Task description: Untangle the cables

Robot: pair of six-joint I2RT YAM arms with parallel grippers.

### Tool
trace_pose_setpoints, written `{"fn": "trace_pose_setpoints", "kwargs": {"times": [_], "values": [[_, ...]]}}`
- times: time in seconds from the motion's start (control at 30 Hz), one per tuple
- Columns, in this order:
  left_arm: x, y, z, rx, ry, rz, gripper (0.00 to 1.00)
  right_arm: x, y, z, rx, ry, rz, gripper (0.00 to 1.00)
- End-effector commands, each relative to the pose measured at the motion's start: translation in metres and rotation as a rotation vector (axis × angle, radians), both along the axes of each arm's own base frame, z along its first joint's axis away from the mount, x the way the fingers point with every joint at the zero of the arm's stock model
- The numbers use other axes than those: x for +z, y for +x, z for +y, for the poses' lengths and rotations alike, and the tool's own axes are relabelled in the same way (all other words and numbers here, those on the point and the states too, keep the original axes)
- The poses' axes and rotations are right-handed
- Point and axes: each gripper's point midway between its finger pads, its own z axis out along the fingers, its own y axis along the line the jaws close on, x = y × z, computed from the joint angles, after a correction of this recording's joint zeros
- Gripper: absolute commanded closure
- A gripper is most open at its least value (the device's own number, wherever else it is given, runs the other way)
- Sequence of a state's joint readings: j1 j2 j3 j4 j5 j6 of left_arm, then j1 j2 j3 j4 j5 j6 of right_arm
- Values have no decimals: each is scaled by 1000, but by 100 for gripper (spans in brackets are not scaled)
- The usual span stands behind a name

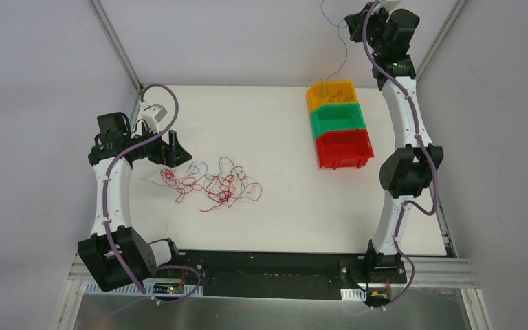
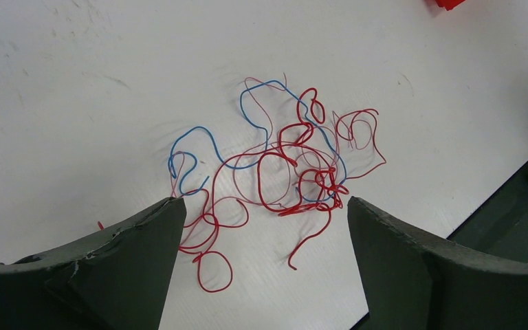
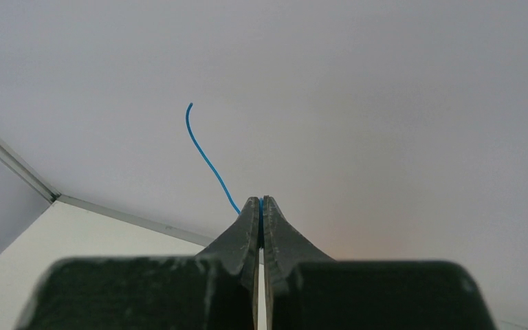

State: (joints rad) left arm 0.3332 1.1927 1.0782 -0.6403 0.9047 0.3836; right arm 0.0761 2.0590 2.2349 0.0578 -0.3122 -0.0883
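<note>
White table point(image 1: 282, 137), cables point(image 1: 213, 185) at nine o'clock beneath spread left gripper point(image 2: 265, 203); right gripper point(image 3: 260, 201) (one o'clock) tight on blue cable point(image 3: 205, 155).

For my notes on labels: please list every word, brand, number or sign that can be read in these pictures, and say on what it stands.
None: no text can be read in any view.
The orange bin, green bin and red bin show no label.
The small board at the left arm's base is too small to read.
The left pincer and the right pincer, shut on the blue cable, bear no marks.
</note>
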Motion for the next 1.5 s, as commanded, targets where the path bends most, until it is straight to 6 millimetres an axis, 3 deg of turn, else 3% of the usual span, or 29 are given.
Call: {"fn": "trace_pose_setpoints", "kwargs": {"times": [0.0,0.17,0.37,0.67,0.8,0.87,0.93,1.03,1.17,1.23,1.37,1.47], "values": [[7,2,0,0,7,-10,9,-14,19,-22,-63,-42,-43,100],[4,2,0,-1,7,-3,8,-55,36,-40,-96,-110,-9,100],[4,4,1,5,6,4,8,-118,52,-43,-77,-217,54,100],[1,0,2,11,23,11,8,-230,41,-37,44,-423,181,100],[-1,0,3,12,19,33,8,-255,41,-37,62,-441,232,100],[-4,-2,3,9,22,43,8,-257,39,-34,72,-431,251,92],[-7,-3,3,10,29,55,8,-251,37,-32,82,-416,251,77],[-10,-6,2,7,41,68,8,-229,32,-27,87,-394,230,67],[-14,-9,-1,0,47,84,8,-198,22,-25,87,-363,217,45],[-14,-12,-3,-7,49,82,8,-186,15,-25,85,-347,226,40],[-22,-20,-6,-35,83,102,6,-176,-17,-18,131,-291,330,23],[-42,-32,-10,-106,159,172,6,-167,-57,4,256,-210,426,16]]}}
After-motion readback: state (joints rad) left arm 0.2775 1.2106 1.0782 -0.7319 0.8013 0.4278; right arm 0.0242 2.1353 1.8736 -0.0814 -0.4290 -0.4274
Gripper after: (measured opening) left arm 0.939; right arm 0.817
